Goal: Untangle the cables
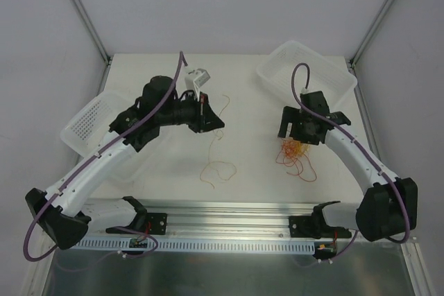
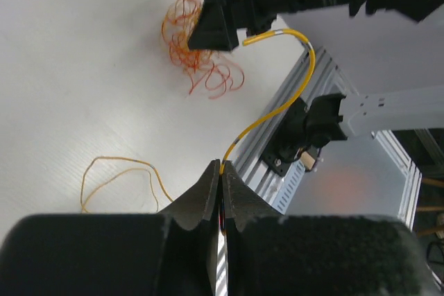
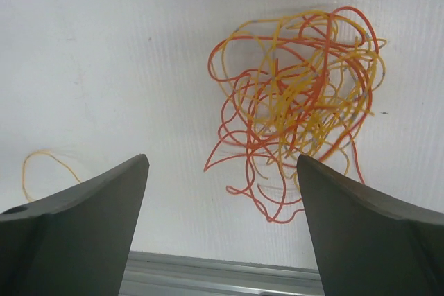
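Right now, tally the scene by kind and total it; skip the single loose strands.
White plastic baskets: 2
White-and-black robot arms: 2
Tangled clump of thin red-orange and yellow-orange cables: 1
Total: 5

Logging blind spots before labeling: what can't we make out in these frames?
Top view: right gripper covers part of the tangle; strands too thin to count.
Left wrist: pinched end of the yellow cable hidden inside the shut left gripper.
Right wrist: loose strand cut off behind a finger.
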`<action>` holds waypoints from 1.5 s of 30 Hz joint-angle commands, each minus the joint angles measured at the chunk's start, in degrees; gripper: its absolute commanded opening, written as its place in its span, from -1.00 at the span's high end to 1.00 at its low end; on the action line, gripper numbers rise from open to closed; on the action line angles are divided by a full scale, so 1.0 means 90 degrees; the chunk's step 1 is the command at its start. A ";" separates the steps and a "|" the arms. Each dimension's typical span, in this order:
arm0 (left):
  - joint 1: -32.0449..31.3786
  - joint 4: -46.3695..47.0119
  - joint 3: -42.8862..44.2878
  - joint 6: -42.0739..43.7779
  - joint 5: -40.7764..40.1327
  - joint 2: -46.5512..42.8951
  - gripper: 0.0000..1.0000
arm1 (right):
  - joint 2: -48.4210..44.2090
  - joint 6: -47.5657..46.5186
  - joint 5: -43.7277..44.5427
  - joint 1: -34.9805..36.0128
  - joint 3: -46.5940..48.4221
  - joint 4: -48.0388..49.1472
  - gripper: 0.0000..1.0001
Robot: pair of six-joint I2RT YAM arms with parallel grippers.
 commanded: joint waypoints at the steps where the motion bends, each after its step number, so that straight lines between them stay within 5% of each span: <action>1: 0.0291 0.0144 0.1281 0.0122 -0.0033 0.0112 1.00 | -0.0681 -0.0323 -0.0086 0.0048 0.0079 -0.0034 -0.86; 14: 0.1278 0.0134 0.4553 0.0697 -0.0920 0.0845 1.00 | -0.1767 -0.0723 0.0285 0.0077 0.0029 -0.0190 -0.99; 20: 0.1512 0.0114 0.4916 0.1507 -0.3634 0.0797 1.00 | -0.1698 -0.0704 0.0120 0.0067 -0.0019 -0.0181 -0.99; 31: 0.2029 0.0075 0.4175 0.2485 -0.6224 0.0299 1.00 | -0.1405 -0.0704 0.0012 0.0086 0.0029 -0.0054 -0.99; 45: 0.3533 0.0016 0.1470 0.1578 -0.5708 -0.0376 1.00 | -0.1034 -0.0597 -0.0066 0.0125 0.0069 0.0015 -0.99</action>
